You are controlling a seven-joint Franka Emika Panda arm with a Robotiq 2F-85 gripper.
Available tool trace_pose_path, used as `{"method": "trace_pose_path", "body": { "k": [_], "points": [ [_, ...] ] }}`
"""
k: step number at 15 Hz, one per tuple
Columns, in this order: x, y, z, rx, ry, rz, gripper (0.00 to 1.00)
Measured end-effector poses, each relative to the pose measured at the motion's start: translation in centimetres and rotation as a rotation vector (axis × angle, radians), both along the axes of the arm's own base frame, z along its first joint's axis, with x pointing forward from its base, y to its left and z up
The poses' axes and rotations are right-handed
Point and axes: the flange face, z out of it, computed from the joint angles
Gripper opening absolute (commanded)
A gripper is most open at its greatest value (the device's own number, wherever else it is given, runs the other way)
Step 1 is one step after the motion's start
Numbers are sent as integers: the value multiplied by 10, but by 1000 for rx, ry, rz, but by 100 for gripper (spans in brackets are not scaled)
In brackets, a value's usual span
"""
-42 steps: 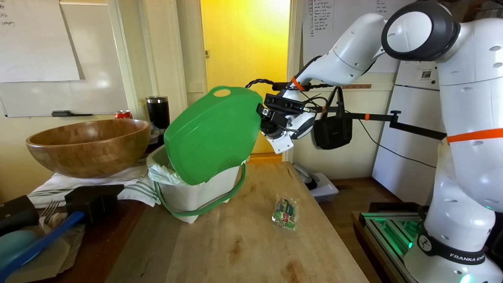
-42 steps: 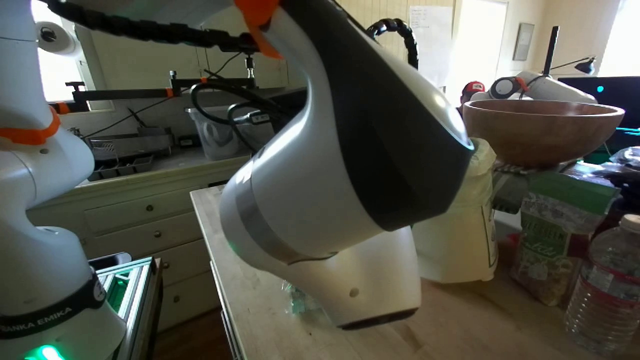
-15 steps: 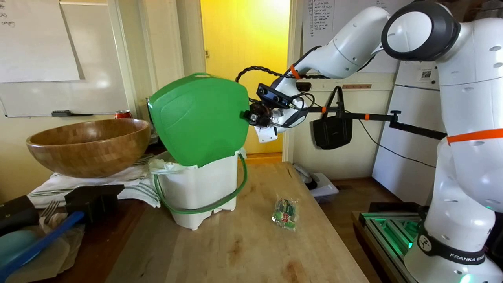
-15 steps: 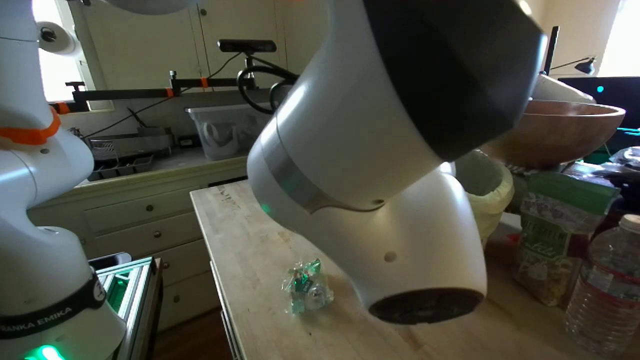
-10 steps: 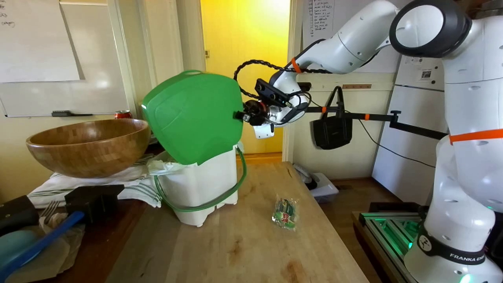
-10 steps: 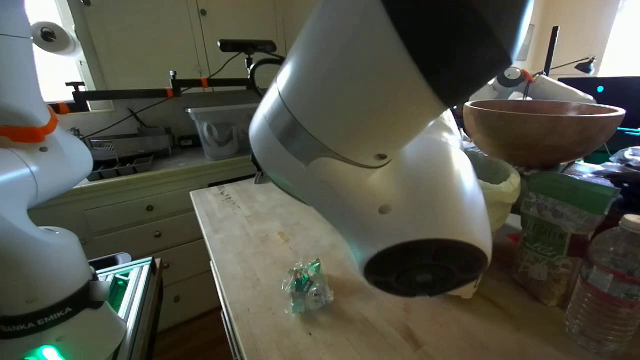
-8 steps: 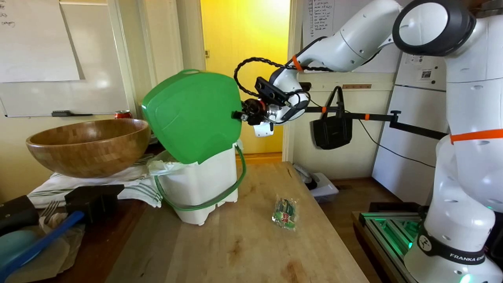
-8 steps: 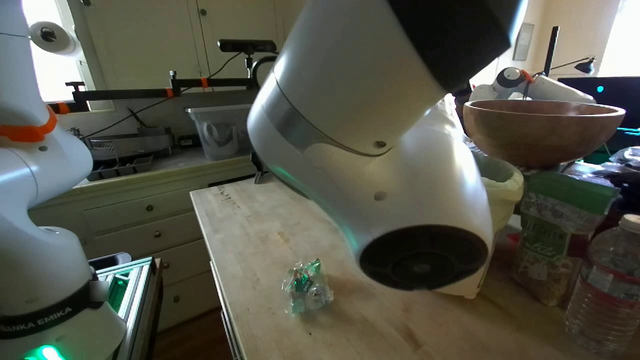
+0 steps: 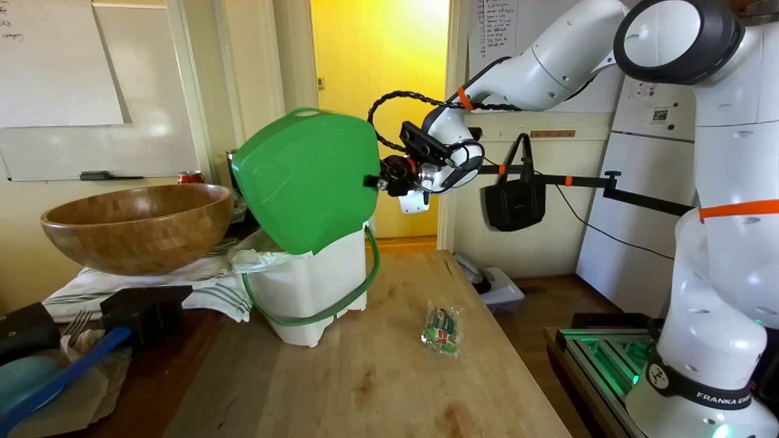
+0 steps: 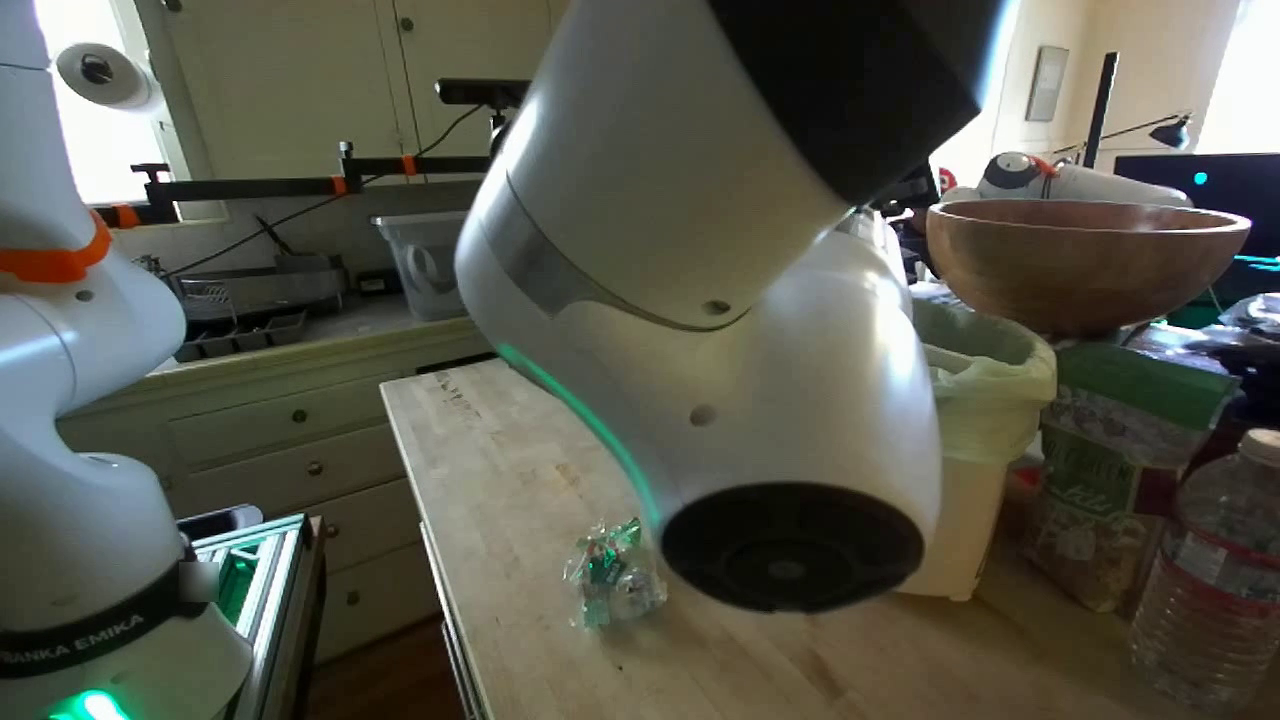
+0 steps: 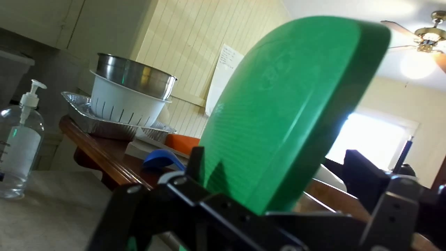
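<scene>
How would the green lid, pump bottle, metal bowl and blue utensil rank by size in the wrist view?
Largest to smallest, as they look:
1. Green lid
2. Pump bottle, cut off by the picture's edge
3. Metal bowl
4. Blue utensil, partly hidden
Nearness to the camera may mislead about real sizes.

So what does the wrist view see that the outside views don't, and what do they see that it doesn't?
Only the wrist view shows the pump bottle, the metal bowl and the ceiling fan.

Only the exterior views show the little packet, seen in both, and the black bag and the water bottle, each seen in a single exterior view.

Shared: the wrist view and an exterior view both show the green lid and the claw.
</scene>
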Motion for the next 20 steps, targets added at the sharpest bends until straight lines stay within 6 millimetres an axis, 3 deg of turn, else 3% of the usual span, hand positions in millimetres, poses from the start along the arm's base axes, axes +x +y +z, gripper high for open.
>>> {"method": "trace_pose_path", "body": {
  "k": [6,14,20],
  "points": [
    [-24,-13,-12,19,4,-48,100],
    [-39,-28,24,-46,-81,-105,100],
    [-31,-32,39,-185,-85,-165,100]
  ]
}}
